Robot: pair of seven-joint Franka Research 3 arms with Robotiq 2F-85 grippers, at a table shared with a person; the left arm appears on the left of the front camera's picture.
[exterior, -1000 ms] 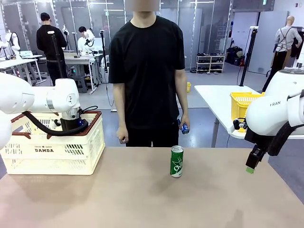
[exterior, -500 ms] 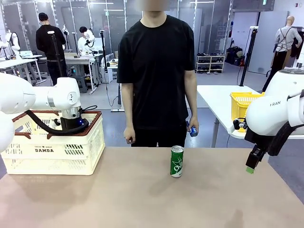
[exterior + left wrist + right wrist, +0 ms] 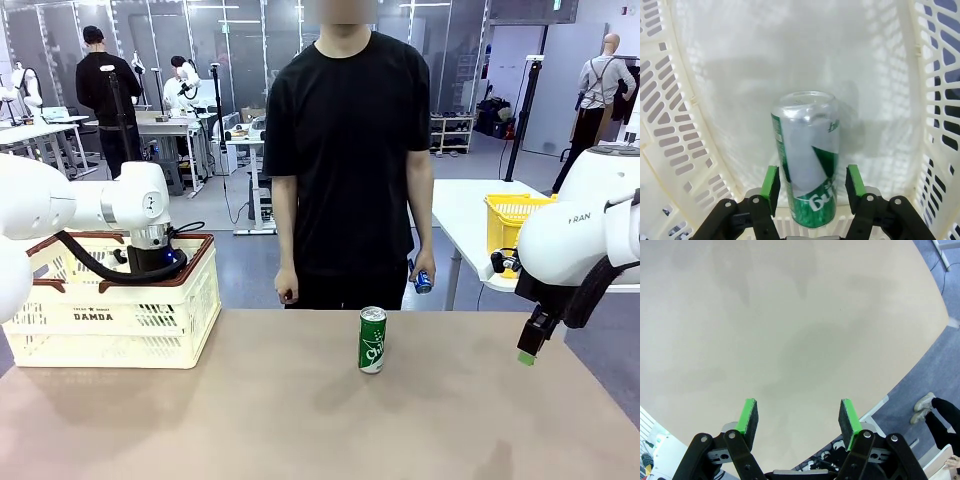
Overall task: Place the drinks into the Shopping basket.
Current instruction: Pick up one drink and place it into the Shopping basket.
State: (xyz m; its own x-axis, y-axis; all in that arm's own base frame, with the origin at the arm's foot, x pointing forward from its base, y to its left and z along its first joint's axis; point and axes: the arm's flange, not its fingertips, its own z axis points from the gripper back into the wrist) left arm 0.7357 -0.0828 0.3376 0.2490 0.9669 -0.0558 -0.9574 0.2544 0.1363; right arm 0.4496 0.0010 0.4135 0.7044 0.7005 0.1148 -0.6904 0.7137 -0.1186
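Flanking green can (image 3: pixel 807 165) inside Shopping basket (image 3: pixel 685 125), left pincer (image 3: pixel 813 182) slightly parted, label glare-washed; right pincer (image 3: pixel 797 412) spread, empty.

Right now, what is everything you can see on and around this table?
Table can: 1, green, upright on the table, right of middle.
Basket can: 1, green, on its side inside the Shopping basket.
Blue can: 1, blue, in the person's hand.
Shopping basket: 1, cream with brown rim, table's left.
Table: 1, tan.
Yellow basket: 1, yellow, on a white table behind, right.
Person's hand: 1, holding the blue can.
Left gripper: 1, black with green pads, open around the basket can.
Right gripper: 1, same colours, open, above the table.
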